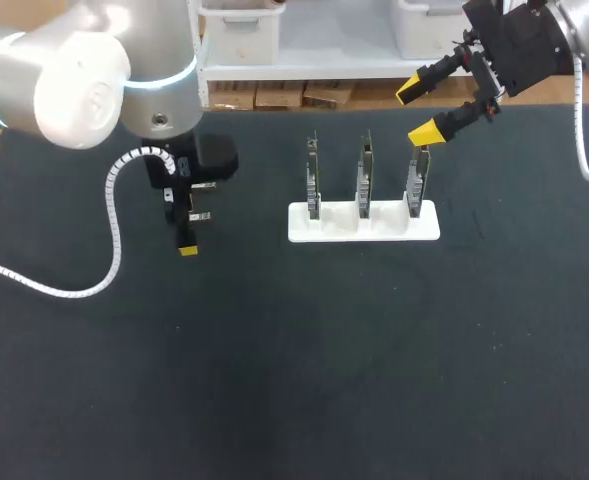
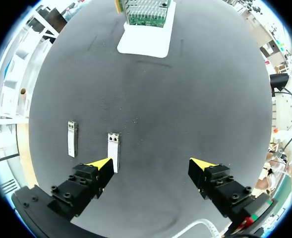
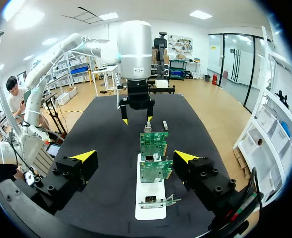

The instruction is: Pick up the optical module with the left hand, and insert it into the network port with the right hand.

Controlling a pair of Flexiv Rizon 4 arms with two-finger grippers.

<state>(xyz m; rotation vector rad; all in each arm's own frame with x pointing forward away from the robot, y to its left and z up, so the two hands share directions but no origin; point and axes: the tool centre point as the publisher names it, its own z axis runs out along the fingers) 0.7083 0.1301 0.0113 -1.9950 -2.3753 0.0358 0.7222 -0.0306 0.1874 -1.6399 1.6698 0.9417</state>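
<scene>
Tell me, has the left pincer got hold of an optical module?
No, the left pincer stands open, and the nearer optical module and the farther optical module both lie flat on the table.

Black table (image 1: 274, 380), white stand (image 1: 364, 228) with three upright circuit boards (image 1: 364, 175), two optical modules (image 2: 114, 151) lying side by side

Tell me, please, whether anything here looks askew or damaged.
Nothing stands out: three circuit boards stand upright in the white holder, and two optical modules lie flat and apart on the mat by the open left end effector.
</scene>
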